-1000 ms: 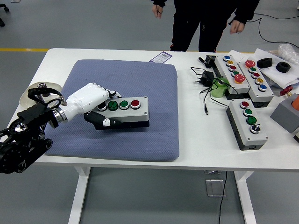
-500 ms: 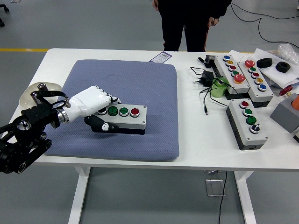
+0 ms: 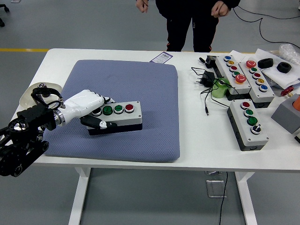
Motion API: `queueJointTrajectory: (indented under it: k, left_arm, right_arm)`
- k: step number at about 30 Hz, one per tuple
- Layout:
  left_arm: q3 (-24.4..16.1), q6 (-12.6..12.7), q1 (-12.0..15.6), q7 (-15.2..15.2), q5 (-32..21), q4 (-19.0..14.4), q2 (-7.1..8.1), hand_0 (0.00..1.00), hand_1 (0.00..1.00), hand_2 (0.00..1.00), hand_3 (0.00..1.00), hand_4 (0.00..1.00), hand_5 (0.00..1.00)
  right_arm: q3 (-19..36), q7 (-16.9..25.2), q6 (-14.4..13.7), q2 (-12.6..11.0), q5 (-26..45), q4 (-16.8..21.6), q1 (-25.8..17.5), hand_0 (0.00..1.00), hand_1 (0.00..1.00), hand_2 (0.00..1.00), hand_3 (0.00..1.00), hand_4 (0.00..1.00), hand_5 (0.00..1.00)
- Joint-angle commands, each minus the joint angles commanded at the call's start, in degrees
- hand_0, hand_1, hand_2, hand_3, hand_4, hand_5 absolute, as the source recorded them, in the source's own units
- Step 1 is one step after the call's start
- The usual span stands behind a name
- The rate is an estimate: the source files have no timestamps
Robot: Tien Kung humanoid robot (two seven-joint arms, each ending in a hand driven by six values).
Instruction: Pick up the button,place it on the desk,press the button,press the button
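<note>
A soft, bumpy blue-grey square cushion (image 3: 140,93) lies on the smooth white table (image 3: 197,140). On the cushion, near its middle, sits a long grey plastic button box with a black base (image 3: 119,117). Its top has round shiny buttons in a row: two green, then one red at the 3 o'clock end. The robot's white, hard-shelled left hand (image 3: 86,108) has its fingers curled around the box's 9 o'clock end, fingers over the top and black thumb (image 3: 99,124) on the near side. At 3 o'clock from the cushion, well apart, lie a tangle of thin black cables with a plug (image 3: 206,84) and three more grey button boxes (image 3: 248,123) with coloured round buttons. At 12 o'clock a person in dark clothes (image 3: 187,23) stands behind the table, hands hanging free.
</note>
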Motion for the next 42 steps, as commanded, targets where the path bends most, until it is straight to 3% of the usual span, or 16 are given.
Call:
queueJointTrajectory:
  k: [4, 5, 7, 10, 11, 16, 17, 19, 22, 23, 27, 34, 35, 37, 40, 42]
  left_arm:
    - [-0.91, 3.42, 0.26, -1.65, -1.03, -0.53, 0.19, 0.943, 0.934, 0.998, 0.998, 0.893, 0.886]
    - [-1.18, 4.09, 0.33, -1.87, -1.15, -0.74, 0.24, 0.998, 0.998, 0.998, 0.998, 0.903, 0.851]
    - [-2.05, 5.15, 0.55, -2.12, -1.22, -1.41, 0.35, 0.998, 0.998, 0.998, 0.998, 0.903, 0.851]
    - [-4.88, 5.73, 1.76, -1.88, -1.21, -3.97, 0.61, 0.998, 0.998, 0.998, 0.998, 0.903, 0.851]
    - [-5.93, 6.12, 2.27, -1.71, -1.15, -4.96, 0.66, 0.998, 0.987, 0.998, 0.998, 0.915, 0.759]
    - [-12.4, 10.32, 5.91, 1.79, 0.25, -12.83, 0.94, 0.998, 0.987, 0.998, 0.998, 0.915, 0.759]
    - [-13.98, 11.12, 6.7, 2.8, -0.7, -15.17, 0.95, 0.465, 0.604, 0.649, 0.982, 0.922, 0.871]
    - [-15.94, 11.48, 7.75, 4.28, -3.4, -19.03, 1.07, 0.465, 0.604, 0.649, 0.982, 0.922, 0.871]
    - [-16.76, 8.89, 9.04, 8.45, -10.1, -24.24, 1.33, 0.465, 0.604, 0.649, 0.982, 0.922, 0.871]
    - [-16.51, 7.89, 9.39, 10.49, -12.62, -25.68, 1.41, 0.02, 0.002, 0.002, 0.826, 0.954, 0.998]
    - [-15.37, 4.7, 10.95, 16.17, -21.86, -29.28, 1.56, 0.02, 0.002, 0.002, 0.826, 0.954, 0.998]
    - [-13.31, -3.02, 12.91, 22.91, -34.9, -30.63, 1.6, 0.002, 0.002, 0.002, 0.845, 0.972, 0.998]
    - [-13.3, -4.08, 13.33, 24.09, -35.57, -30.96, 1.66, 0.002, 0.002, 0.002, 0.842, 0.919, 0.998]
    - [-14.05, -6.28, 14.55, 27.27, -33.97, -32.24, 1.58, 0.002, 0.002, 0.002, 0.842, 0.919, 0.998]
    - [-15.1, -7.34, 15.59, 31.06, -28.53, -34.65, 1.25, 0.002, 0.002, 0.002, 0.842, 0.919, 0.998]
    - [-15.33, -8.68, 15.86, 33.69, -25.14, -36.12, 1.08, 0.002, 0.002, 0.002, 0.802, 0.863, 0.998]
  right_arm:
    - [-0.09, 0.06, 0.0, -0.04, 0.22, 0.0, 0.1, 0.746, 0.686, 0.704, 0.578, 0.181, 0.123]
    - [-0.08, 0.06, 0.0, -0.04, 0.21, 0.0, 0.12, 0.746, 0.686, 0.704, 0.576, 0.181, 0.121]
    - [-0.06, 0.06, 0.01, -0.05, 0.14, 0.0, 0.15, 0.746, 0.686, 0.704, 0.576, 0.181, 0.121]
    - [-0.06, 0.08, 0.02, -0.08, 0.13, 0.0, 0.17, 0.746, 0.686, 0.704, 0.576, 0.181, 0.121]
    - [-0.05, 0.08, 0.03, -0.09, 0.1, 0.0, 0.17, 0.746, 0.686, 0.704, 0.576, 0.18, 0.12]
    - [0.02, 0.15, 0.05, -0.13, 0.08, 0.0, 0.17, 0.746, 0.686, 0.704, 0.576, 0.18, 0.12]
    - [0.13, 0.17, 0.05, -0.13, -0.02, 0.0, 0.17, 0.746, 0.686, 0.704, 0.577, 0.18, 0.118]
    - [0.23, 0.18, 0.07, -0.13, -0.06, 0.0, 0.14, 0.746, 0.686, 0.704, 0.577, 0.18, 0.118]
    - [0.32, 0.21, 0.09, -0.13, -0.13, 0.0, 0.15, 0.746, 0.686, 0.704, 0.577, 0.18, 0.118]
    - [0.36, 0.21, 0.1, -0.14, -0.17, 0.0, 0.16, 0.745, 0.686, 0.704, 0.577, 0.179, 0.117]
    - [0.47, 0.21, 0.1, -0.13, -0.31, 0.0, 0.18, 0.745, 0.686, 0.704, 0.577, 0.179, 0.117]
    - [0.56, 0.21, 0.09, -0.09, -0.43, 0.0, 0.23, 0.745, 0.686, 0.705, 0.578, 0.179, 0.115]
    - [0.55, 0.21, 0.08, -0.08, -0.38, 0.0, 0.25, 0.745, 0.686, 0.705, 0.577, 0.179, 0.115]
    - [0.53, 0.25, 0.04, -0.08, -0.18, 0.0, 0.25, 0.745, 0.686, 0.705, 0.577, 0.179, 0.115]
    - [0.62, 0.23, 0.05, -0.07, -0.17, 0.0, 0.23, 0.745, 0.686, 0.705, 0.577, 0.179, 0.115]
    - [0.81, 0.19, 0.06, -0.05, -0.43, 0.0, 0.24, 0.746, 0.686, 0.705, 0.577, 0.179, 0.115]
